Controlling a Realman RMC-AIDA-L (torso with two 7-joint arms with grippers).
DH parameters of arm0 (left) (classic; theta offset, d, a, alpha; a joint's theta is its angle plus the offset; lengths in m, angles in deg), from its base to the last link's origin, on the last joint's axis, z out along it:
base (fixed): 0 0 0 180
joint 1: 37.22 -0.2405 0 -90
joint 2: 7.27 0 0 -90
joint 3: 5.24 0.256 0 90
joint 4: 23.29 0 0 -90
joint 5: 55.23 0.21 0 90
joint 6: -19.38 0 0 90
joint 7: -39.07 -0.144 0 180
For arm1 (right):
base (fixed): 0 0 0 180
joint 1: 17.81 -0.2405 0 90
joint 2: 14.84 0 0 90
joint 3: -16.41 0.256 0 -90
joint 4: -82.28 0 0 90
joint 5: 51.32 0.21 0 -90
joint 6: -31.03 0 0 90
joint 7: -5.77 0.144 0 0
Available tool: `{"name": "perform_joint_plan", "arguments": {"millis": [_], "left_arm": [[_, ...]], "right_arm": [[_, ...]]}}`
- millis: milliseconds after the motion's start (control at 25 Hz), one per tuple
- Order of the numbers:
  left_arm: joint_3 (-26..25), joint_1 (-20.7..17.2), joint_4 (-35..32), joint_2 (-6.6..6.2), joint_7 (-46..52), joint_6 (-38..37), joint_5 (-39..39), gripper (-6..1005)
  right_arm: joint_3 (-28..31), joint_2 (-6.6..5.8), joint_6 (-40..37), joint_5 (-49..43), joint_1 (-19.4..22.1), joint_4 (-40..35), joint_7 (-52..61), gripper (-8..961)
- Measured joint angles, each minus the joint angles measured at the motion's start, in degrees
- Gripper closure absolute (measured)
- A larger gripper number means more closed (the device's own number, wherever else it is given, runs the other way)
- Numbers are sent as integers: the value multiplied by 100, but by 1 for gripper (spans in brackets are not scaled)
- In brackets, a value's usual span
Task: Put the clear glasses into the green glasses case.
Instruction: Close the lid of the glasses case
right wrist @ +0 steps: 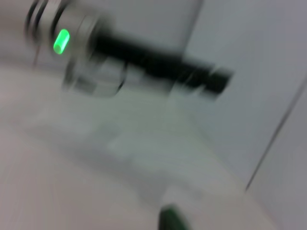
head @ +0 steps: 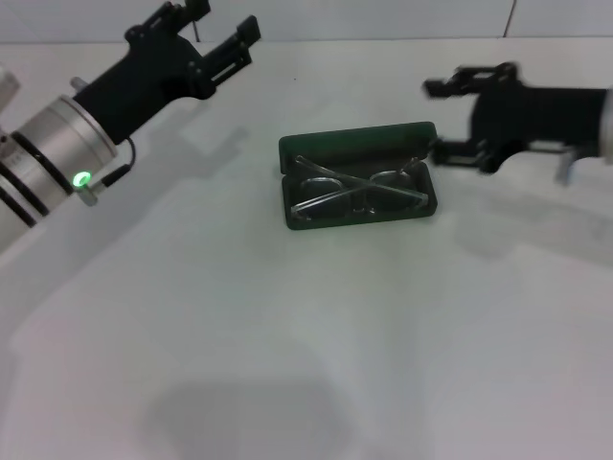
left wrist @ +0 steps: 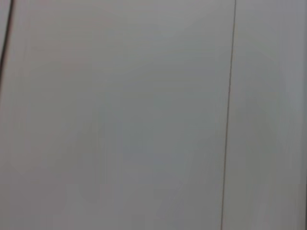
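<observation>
Since the clear glasses lying in the green glasses case are light, slick and fragile, take them by the frame's bridge; both grippers' fingers stand apart, empty.

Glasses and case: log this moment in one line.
glasses: in open case | left gripper: raised, open, empty | right gripper: beside case, open, empty

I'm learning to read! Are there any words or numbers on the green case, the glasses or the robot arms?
None can be read.
The green glasses case lies open with the clear glasses inside; no lettering shows.
The left pincer and right pincer carry no readable marks.
</observation>
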Motion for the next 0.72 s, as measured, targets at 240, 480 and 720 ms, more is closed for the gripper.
{"name": "perform_joint_plan", "arguments": {"millis": [240,480,720], "left_arm": [[9,94,-361,-3,-142,662,183,213],[9,852,-314,-25,929,1929,1323,213],[8,1762,-346,-6,2164,3373,2842,212]], "right_arm": [[2131,-101,-1363,1214,-228,1872,-826,334],[3450,-201,-1547,1243,-321,2625,-859,333],[3529,-168,-1453,1279,-291,2670,-939,333]]}}
